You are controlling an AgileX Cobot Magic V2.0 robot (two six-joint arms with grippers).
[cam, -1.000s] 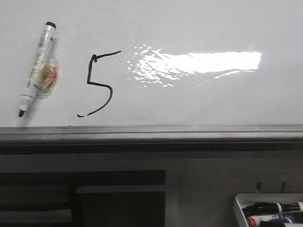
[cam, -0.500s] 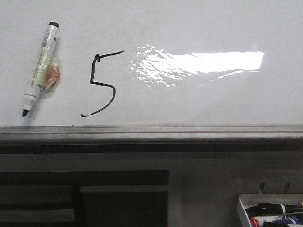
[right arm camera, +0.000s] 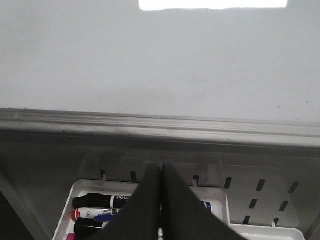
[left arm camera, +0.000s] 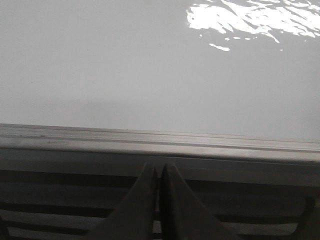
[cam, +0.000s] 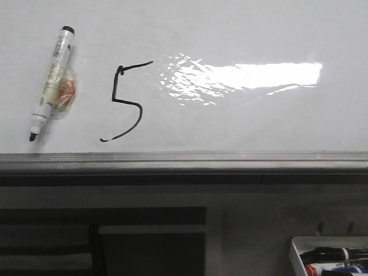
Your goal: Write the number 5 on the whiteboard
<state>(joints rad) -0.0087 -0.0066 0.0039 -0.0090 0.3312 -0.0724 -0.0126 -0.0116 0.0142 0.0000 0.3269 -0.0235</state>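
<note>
A black hand-drawn number 5 point(cam: 125, 102) stands on the whiteboard point(cam: 241, 34), left of the bright glare. A white marker point(cam: 50, 81) with a black tip and cap lies on the board left of the digit, with a clear wrapper around its middle. Neither gripper shows in the front view. In the left wrist view my left gripper point(left arm camera: 159, 170) is shut and empty, below the board's grey rail point(left arm camera: 160, 142). In the right wrist view my right gripper point(right arm camera: 160, 167) is shut and empty, over the white marker tray point(right arm camera: 70, 200).
The grey metal rail point(cam: 184, 161) runs along the board's bottom edge. The white tray point(cam: 299, 250) at the lower right holds several markers, black, red and blue. A dark slotted panel point(cam: 115, 238) lies below the rail at the left.
The whole front view has drifted slightly to the right; the 5 and the marker keep their places on the board. No gripper appears there.
</note>
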